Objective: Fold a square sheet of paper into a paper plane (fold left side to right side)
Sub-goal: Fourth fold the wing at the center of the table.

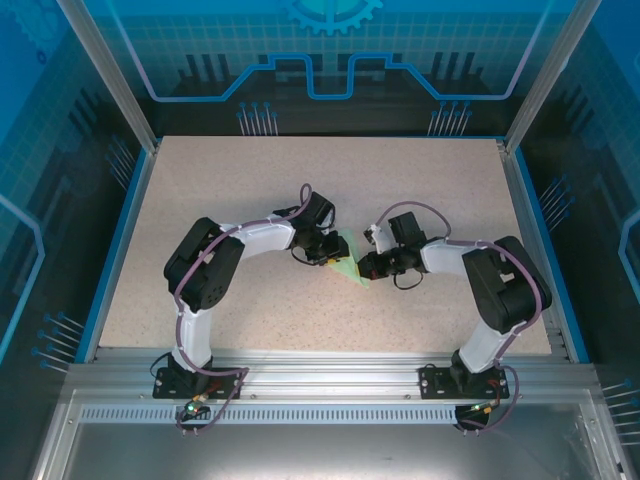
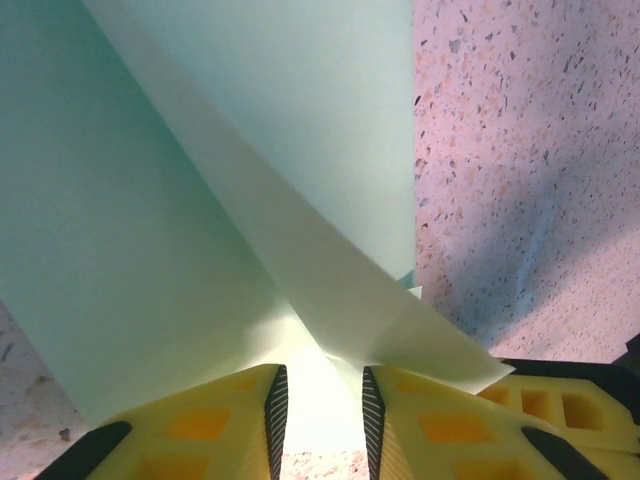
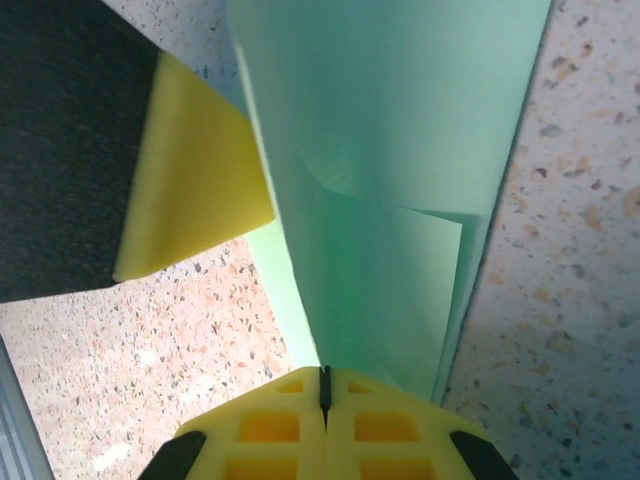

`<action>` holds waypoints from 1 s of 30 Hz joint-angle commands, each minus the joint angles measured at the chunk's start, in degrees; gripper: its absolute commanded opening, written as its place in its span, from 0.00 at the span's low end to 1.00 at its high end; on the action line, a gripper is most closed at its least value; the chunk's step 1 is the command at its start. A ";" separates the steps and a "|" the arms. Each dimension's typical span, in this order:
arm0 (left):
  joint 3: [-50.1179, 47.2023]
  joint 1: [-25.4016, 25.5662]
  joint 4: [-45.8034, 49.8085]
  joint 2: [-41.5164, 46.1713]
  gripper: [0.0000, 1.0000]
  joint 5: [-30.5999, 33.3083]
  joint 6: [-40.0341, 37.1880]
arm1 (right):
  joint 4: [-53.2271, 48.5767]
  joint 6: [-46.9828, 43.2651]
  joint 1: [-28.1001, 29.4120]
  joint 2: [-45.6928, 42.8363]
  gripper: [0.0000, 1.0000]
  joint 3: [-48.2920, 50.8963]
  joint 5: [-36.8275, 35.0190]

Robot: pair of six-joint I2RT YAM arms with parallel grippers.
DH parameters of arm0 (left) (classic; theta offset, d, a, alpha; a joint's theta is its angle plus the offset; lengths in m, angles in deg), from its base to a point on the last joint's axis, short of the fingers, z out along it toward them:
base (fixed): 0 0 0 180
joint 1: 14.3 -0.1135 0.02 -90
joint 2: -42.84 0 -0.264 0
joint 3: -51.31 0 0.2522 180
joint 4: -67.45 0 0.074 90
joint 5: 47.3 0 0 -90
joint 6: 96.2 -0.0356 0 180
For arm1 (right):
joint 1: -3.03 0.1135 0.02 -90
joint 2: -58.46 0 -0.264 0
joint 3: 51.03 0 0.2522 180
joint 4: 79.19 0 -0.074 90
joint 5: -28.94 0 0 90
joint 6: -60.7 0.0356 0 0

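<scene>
Right tool (image 3: 323, 385) clamps paper (image 3: 390, 150), tip seemingly near-right.

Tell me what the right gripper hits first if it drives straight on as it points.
The mint-green paper: the right gripper is shut on its near edge, and the sheet runs straight ahead. The left gripper's yellow finger sits off to the side, probably clear, though depth is unclear.

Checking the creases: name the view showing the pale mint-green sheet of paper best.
Right wrist: the pale mint-green sheet of paper shows its layered folds and inner edges clearly. Left wrist has it close, crossed flaps with outline cut off. Top external gives a tiny distant wedge.
</scene>
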 commanded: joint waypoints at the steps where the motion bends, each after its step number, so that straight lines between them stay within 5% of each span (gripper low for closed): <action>1: -0.15 0.41 0.76 0.68 0.29 0.44 -0.42 | 0.64 0.87 -1.51 1.24 0.00 -1.20 3.32; 30: 0.77 0.43 4.47 -1.91 0.21 3.64 -1.52 | 0.18 2.98 -4.18 2.05 0.00 -1.90 7.00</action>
